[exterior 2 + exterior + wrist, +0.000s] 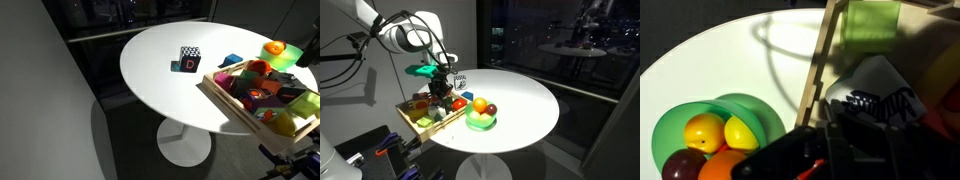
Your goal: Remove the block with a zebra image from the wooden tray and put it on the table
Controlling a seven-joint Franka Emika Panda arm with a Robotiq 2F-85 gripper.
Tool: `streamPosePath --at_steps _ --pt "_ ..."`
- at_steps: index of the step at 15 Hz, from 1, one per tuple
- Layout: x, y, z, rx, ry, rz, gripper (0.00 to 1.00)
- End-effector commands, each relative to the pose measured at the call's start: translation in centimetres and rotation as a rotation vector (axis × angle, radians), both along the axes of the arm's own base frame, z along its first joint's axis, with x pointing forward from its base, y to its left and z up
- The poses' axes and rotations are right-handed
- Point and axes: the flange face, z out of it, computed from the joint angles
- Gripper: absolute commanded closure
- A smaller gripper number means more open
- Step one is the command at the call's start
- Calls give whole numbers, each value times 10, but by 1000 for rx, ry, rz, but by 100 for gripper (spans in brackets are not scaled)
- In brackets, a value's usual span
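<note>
The block with a zebra image (875, 90) shows in the wrist view as a tilted white face with a dark picture, inside the wooden tray (818, 70). My gripper (868, 135) is above the tray, its dark fingers just over the block, and is shut but not on it. In an exterior view my gripper (441, 97) hovers over the tray (418, 125) and the block shows below it. The tray (225, 95) sits at the edge of the round white table (520, 100).
A green bowl (480, 122) with toy fruits stands beside the tray; its rim (750, 115) is close in the wrist view. A black-and-white patterned cube (189, 60) and a blue piece (231, 60) lie on the table (160, 70). Toys of many colours fill the tray.
</note>
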Motion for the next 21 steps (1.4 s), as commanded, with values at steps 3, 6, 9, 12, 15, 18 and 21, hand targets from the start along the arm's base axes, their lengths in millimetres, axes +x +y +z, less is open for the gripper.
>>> streamPosePath --at_steps 3,6,9,12,15,18,21 --pt "-1 -4 15 -5 -2 16 67" --pt "-5 -6 13 -16 4 99 42" --pt "-11 -8 11 -27 29 242 18" --pt "-16 -10 11 -18 51 385 0" --pt "-22 -12 9 10 72 509 0" --pt "-26 -13 4 21 91 597 0" --pt "-30 -9 -3 28 108 666 0"
